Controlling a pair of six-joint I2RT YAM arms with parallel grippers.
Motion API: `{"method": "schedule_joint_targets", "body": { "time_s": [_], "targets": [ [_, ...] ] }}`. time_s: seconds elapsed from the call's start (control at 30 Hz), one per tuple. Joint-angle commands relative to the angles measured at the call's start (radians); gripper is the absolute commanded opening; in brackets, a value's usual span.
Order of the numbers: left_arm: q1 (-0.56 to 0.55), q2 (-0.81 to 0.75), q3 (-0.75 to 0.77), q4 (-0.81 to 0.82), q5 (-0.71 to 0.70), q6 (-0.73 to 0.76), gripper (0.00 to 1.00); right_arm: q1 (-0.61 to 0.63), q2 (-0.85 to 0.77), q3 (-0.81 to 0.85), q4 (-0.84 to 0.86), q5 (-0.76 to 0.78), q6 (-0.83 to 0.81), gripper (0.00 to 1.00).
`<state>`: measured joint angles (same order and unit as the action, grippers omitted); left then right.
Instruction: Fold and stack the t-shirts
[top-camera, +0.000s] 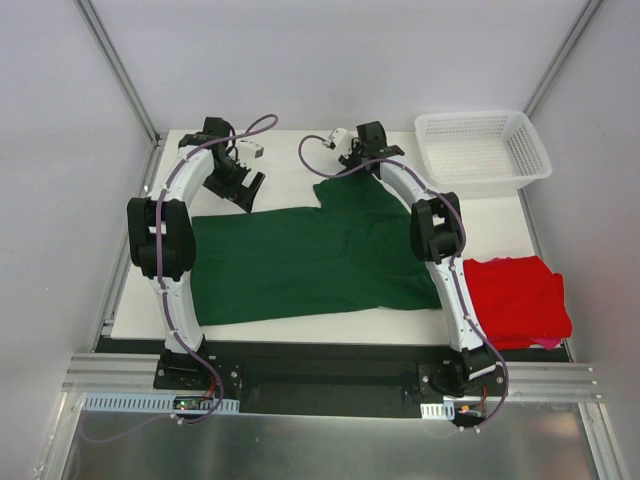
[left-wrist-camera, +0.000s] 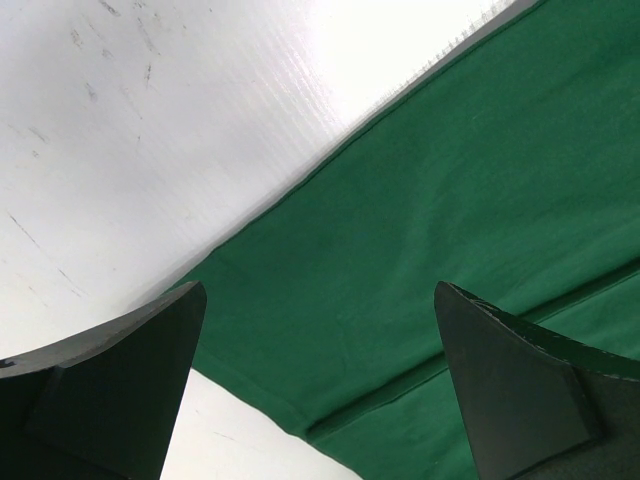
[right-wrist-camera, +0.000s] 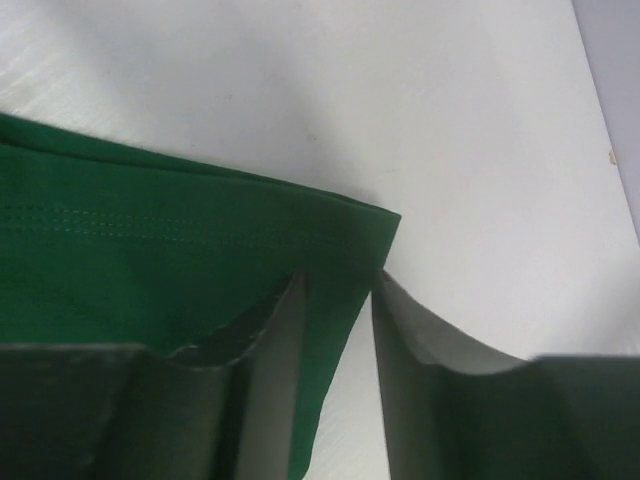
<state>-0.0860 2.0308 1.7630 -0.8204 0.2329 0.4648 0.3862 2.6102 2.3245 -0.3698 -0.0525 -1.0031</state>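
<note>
On the desk (top-camera: 290, 170), the green shirt (top-camera: 300, 260) corner is straddled by the half-closed right pincer (right-wrist-camera: 338, 280), grip unclear; the left pincer (left-wrist-camera: 320, 290) is spread wide.

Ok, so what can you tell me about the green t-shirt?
The green t-shirt is plain, dark green soft cloth with no print and stitched hems. It lies spread out, mostly flat with a few wrinkles, on the white table, with one short sleeve pointing to the far side. The right fingers sit on either side of one hem corner, with a little gap showing beside the cloth. The left fingers are wide open over another edge, and no touch shows there.
</note>
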Motion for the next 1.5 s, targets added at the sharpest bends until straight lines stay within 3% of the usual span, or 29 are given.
{"method": "schedule_joint_targets", "body": {
  "time_s": [0.0,0.13,0.27,0.47,0.87,0.97,1.13,1.17,1.2,1.3,1.47],
  "targets": [
    [-0.012,0.005,0.033,-0.023,0.009,0.023,0.99,0.010,-0.013,0.026,-0.026,-0.030,-0.020,0.31],
    [-0.021,0.009,0.036,-0.023,0.005,0.023,0.99,0.011,-0.022,0.006,-0.012,-0.021,-0.011,0.12],
    [-0.031,0.011,0.036,-0.023,0.002,0.028,0.99,0.010,-0.036,-0.011,0.002,-0.015,-0.005,0.01],
    [-0.035,0.016,0.046,-0.023,0.000,0.032,0.99,0.006,-0.070,-0.036,0.057,0.005,0.017,0.01],
    [-0.052,0.016,0.036,-0.025,-0.006,0.041,0.99,0.014,-0.091,-0.033,0.158,0.045,0.069,0.12],
    [-0.055,0.016,0.035,-0.025,-0.009,0.038,0.99,0.013,-0.091,-0.033,0.157,0.086,0.067,0.21],
    [-0.063,-0.030,-0.020,-0.028,-0.001,0.043,0.99,0.014,-0.186,-0.031,-0.025,0.062,0.090,0.59],
    [-0.064,-0.043,-0.036,-0.032,0.002,0.046,0.99,0.011,-0.215,-0.062,-0.065,0.062,0.101,0.66],
    [-0.064,-0.058,-0.054,-0.036,0.002,0.055,0.99,0.011,-0.251,-0.092,-0.101,0.030,0.113,0.80],
    [-0.066,-0.128,-0.146,-0.037,-0.013,0.087,0.99,0.006,-0.431,-0.261,-0.184,-0.010,0.135,1.00],
    [-0.072,-0.227,-0.293,-0.037,-0.040,0.135,0.99,0.006,-0.637,-0.470,-0.245,-0.036,0.127,1.00]
  ]
}}
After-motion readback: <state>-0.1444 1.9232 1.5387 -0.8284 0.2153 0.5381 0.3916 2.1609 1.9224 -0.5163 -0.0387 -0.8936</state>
